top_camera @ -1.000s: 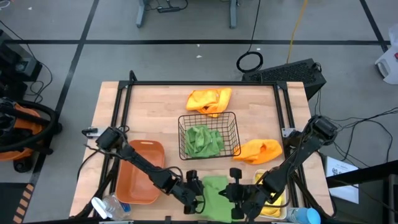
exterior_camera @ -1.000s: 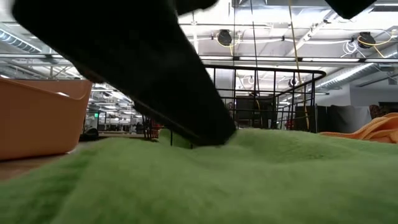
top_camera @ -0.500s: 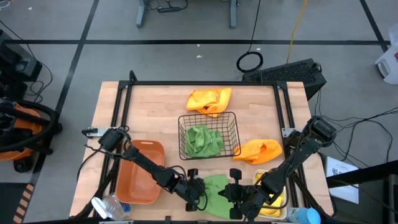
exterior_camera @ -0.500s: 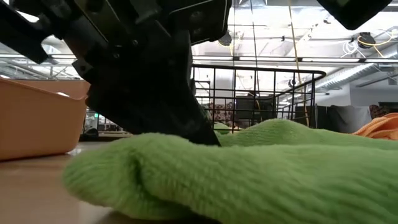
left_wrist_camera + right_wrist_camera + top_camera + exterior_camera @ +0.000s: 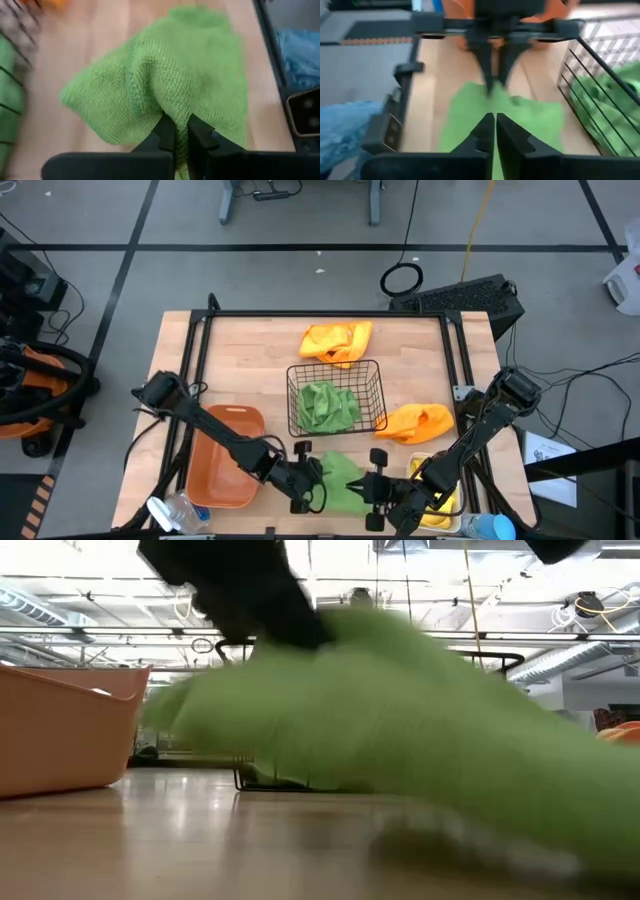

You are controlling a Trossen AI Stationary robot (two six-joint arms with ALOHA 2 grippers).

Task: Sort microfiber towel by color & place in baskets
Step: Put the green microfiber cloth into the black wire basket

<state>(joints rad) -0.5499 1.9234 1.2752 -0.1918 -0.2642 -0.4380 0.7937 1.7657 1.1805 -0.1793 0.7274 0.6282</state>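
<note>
Since half a second ago our left gripper [image 5: 306, 477] has lifted one edge of the green towel [image 5: 341, 480] off the table, fingers pinched shut on a fold. It hangs limp and light in front of the black basket [image 5: 337, 393]. Our right gripper [image 5: 373, 502] is empty, fingers together.

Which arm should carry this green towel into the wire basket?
Left, probably. The left pincer is shut on the green towel, lifting it beside the wire basket. The right pincer is shut on nothing.
</note>
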